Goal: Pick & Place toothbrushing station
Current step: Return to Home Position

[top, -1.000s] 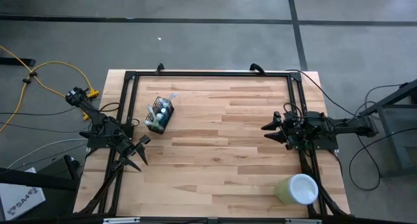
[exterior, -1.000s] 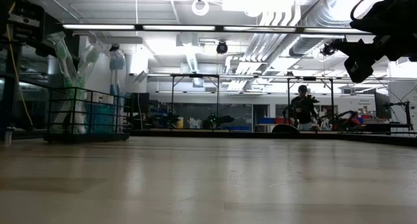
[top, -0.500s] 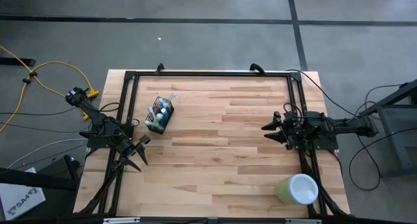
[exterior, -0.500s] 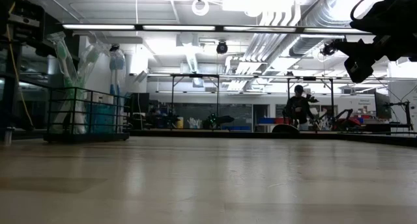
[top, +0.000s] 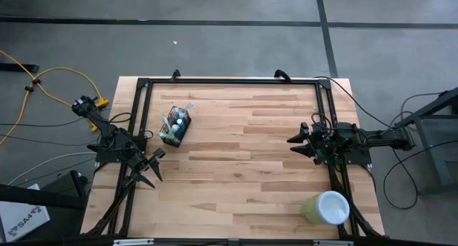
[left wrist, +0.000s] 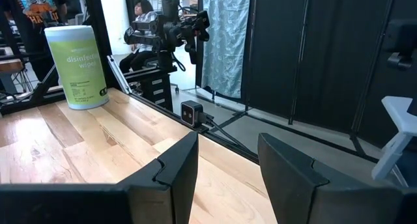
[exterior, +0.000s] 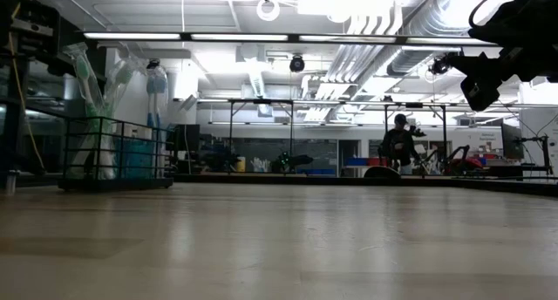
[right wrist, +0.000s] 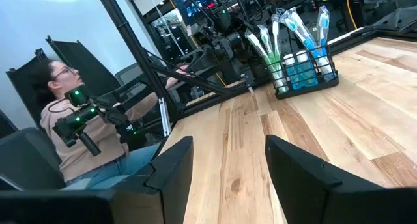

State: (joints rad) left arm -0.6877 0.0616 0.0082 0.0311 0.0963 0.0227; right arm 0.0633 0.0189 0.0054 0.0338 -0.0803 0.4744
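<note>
**Q:** Where was the holder?

**A:** The black wire holder stood upright on the worktop, in its left half. Toothbrushes, green and blue, stood in it with their heads up.

**Q:** How did it lie relative to the left pincer?

**A:** The left pincer was at the worktop's left edge. Seen from above, the holder was near it but apart from it. It sat higher in the picture than the pincer and a little toward the worktop's middle. The left wrist view did not show the holder at all.

**Q:** Was that pincer holding anything?

**A:** No. Its two dark fingers were partly open, with only bare wood between them.

**Q:** And the right pincer?

**A:** The right pincer was by the right edge, well apart from the holder and pointing across the worktop toward it. Its fingers were also partly open and held nothing. The holder showed beyond them, at the far side.

**Q:** Anything else on the worktop?

**A:** A pale green tub stood at the right corner, lower in the overhead picture than the right pincer. A person sat beyond the worktop.
</note>
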